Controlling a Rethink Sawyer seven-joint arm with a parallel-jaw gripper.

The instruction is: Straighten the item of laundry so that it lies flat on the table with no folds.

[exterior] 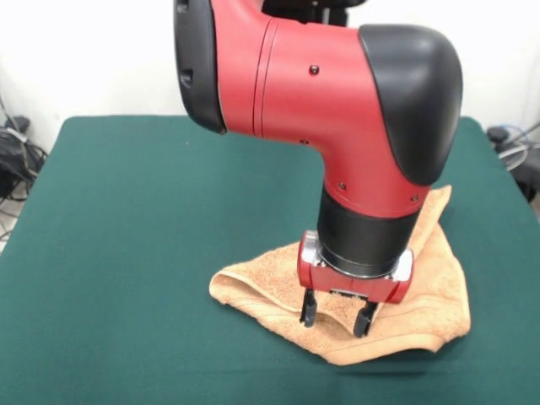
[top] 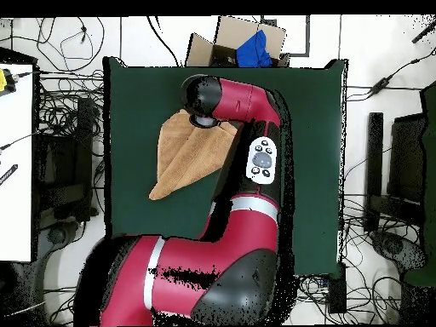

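The towel (exterior: 426,287) lies bunched and folded on the green counter (exterior: 126,253), near one long edge and toward a corner, with layers doubled over and one corner trailing away toward the counter's middle. It is far from flat, so the work looks to be at the grasping stage: picking a fold to pull open. The gripper (exterior: 339,317) points straight down over the towel's thick folded edge, its fingers (exterior: 309,310) apart, tips a little above the cloth, nothing clamped. The arm bends sharply at its last joint above the towel. Next, the fingers would need to close on the top layer only, then draw it outward toward open counter.
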